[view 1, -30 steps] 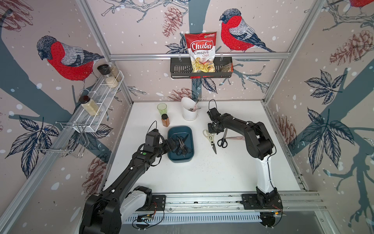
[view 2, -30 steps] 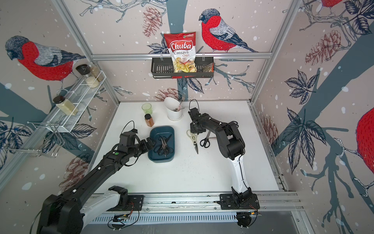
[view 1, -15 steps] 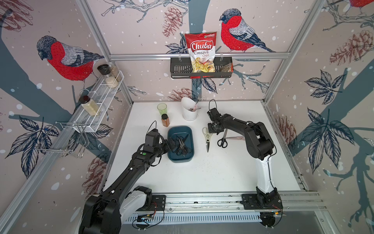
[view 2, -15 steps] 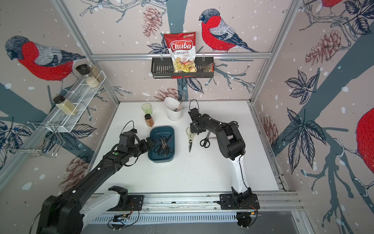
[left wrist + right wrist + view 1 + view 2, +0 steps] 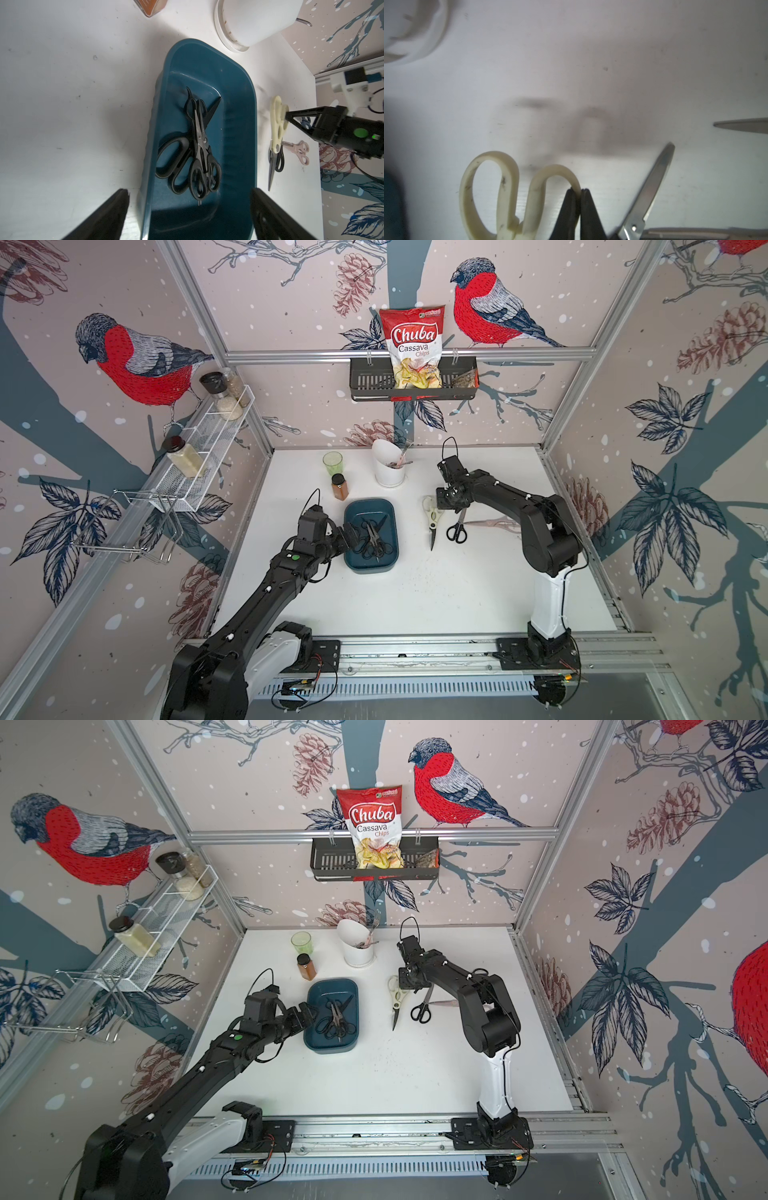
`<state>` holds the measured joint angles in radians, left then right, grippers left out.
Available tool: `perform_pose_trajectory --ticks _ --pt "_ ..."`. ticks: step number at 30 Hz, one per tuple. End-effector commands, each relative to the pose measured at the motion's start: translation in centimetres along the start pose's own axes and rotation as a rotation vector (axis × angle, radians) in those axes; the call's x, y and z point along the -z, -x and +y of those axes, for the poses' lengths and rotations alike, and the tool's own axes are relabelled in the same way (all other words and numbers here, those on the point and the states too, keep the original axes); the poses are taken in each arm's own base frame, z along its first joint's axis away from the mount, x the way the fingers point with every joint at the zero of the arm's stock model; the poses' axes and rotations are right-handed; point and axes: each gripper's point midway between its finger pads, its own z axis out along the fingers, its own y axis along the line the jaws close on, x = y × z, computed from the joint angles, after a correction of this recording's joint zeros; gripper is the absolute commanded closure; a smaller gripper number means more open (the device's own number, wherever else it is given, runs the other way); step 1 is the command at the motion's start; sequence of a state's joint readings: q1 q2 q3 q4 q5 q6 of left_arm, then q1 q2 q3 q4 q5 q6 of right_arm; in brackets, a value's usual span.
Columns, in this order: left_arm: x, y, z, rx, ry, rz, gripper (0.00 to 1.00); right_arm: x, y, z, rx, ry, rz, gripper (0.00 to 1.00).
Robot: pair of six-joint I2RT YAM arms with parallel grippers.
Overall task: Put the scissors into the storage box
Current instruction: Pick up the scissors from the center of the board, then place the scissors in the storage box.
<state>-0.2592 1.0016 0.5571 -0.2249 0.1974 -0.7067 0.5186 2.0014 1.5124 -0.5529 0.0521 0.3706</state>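
The storage box (image 5: 388, 568) (image 5: 316, 1042) (image 5: 234, 124) is a teal tub left of the table's middle. Several black-handled scissors (image 5: 374, 537) (image 5: 336, 1019) (image 5: 197, 149) lie piled inside it. My left gripper (image 5: 348, 536) (image 5: 187, 216) is open, its fingers straddling the box's near-left end. Right of the box, my right gripper (image 5: 440, 502) (image 5: 404, 984) (image 5: 578, 190) is shut on a handle loop of the cream-handled shears (image 5: 432, 518) (image 5: 395, 996) (image 5: 277, 122) (image 5: 506, 197), blades pointing to the front. A black-handled pair (image 5: 457, 529) (image 5: 652, 187) and a pinkish pair (image 5: 494, 524) (image 5: 299, 150) lie beside them.
A white utensil cup (image 5: 388, 470), a green cup (image 5: 332, 463) and an orange spice bottle (image 5: 339, 487) stand behind the box. A black wall basket (image 5: 370, 385) holds a chips bag. A wire shelf (image 5: 208, 448) with jars hangs on the left wall.
My right gripper has closed on the cream shears' handle, and the shears have swung so the blades point straight to the front. The left arm has barely moved.
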Motion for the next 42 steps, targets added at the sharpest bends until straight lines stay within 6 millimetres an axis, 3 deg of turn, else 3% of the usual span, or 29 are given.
perform_pose_trajectory --ticks 1,6,11,18,24,31,42 --pt "0.0 0.8 0.8 0.013 0.035 -0.052 0.05 2.0 0.9 2.5 -0.045 0.114 -0.034 1.00" --pt "-0.2 0.9 2.1 0.042 0.066 -0.081 0.05 4.7 2.1 5.9 -0.047 0.188 -0.106 1.00" --pt "-0.2 0.8 4.0 0.063 0.116 -0.101 0.05 5.9 2.6 10.0 -0.033 0.233 -0.159 1.00" --pt "-0.1 0.4 6.4 0.120 0.163 -0.129 0.05 5.9 2.6 16.1 0.010 0.273 -0.197 1.00" --pt "0.0 -0.2 8.4 0.241 0.153 -0.148 0.05 5.1 1.9 20.1 0.042 0.300 -0.204 1.00" --pt "0.6 -0.2 9.5 0.322 0.142 -0.179 0.05 2.9 0.6 22.0 0.064 0.286 -0.174 1.00" --pt "1.0 -0.1 9.9 0.357 0.141 -0.196 0.05 -0.4 -1.7 22.5 0.079 0.268 -0.108 1.00"
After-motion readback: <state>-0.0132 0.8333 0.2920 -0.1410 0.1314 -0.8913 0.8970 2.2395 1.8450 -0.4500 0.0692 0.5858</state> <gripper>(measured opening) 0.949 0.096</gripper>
